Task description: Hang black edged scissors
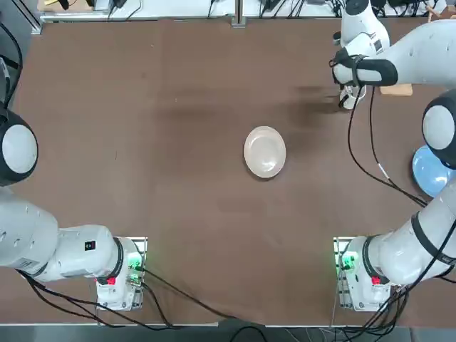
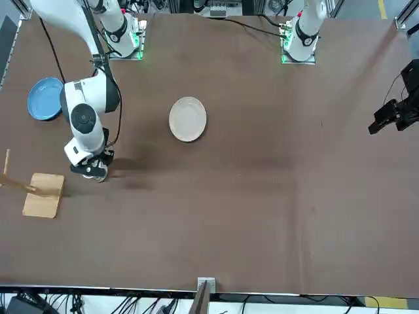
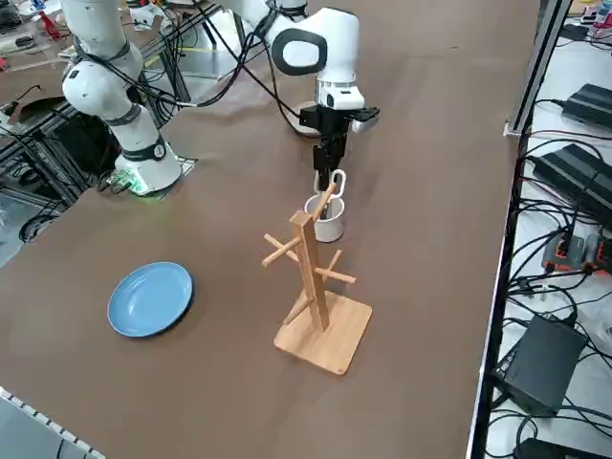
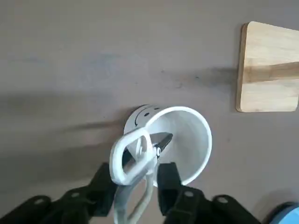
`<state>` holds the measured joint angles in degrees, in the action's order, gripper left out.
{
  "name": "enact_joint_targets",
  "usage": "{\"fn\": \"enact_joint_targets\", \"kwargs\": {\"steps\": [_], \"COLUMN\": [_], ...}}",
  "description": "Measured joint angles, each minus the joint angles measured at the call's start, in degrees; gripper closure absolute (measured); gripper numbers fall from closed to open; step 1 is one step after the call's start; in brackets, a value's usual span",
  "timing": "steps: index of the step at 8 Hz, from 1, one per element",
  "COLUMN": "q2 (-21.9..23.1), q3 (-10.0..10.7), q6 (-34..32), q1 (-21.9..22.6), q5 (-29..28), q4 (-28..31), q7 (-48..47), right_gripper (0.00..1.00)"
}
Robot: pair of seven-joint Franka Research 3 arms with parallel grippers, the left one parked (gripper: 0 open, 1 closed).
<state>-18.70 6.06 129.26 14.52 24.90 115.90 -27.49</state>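
Right end effector (image 4: 139,169): fingers apart, astride the handles, contact uncertain; wooden rack (image 3: 310,268): near it, pegs easily struck on a low swing; white mug (image 4: 184,140): just below it, may tip if blades snag; black edged scissors (image 4: 117,161): between its fingers, blades inside mug, may twist from off-centre closing

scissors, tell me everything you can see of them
The scissors have two whitish, smooth, plastic-looking loop handles and dark blades. They stand upright in the white mug, blades down inside it, loops above the rim, between the fingers of the right gripper; whether those touch them is unclear.
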Motion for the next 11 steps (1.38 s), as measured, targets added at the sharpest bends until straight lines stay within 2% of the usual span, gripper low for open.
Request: {"fn": "enact_joint_targets", "kwargs": {"steps": [1,5,9,11], "q2": [0.0,0.7,1.5,2.1], "q3": [-0.1,-0.2,-1.0,-1.0], "q6": [0.0,-3.4,-18.1,-23.2], "q1": [0.0,0.2,0.5,0.4], "q5": [0.0,0.9,0.6,-3.9], "q4": [0.0,-2.5,-11.7,-17.2], "q7": [0.0,-0.2,-0.2,0.6], "right_gripper": [0.66,0.83,0.84,0.84]}}
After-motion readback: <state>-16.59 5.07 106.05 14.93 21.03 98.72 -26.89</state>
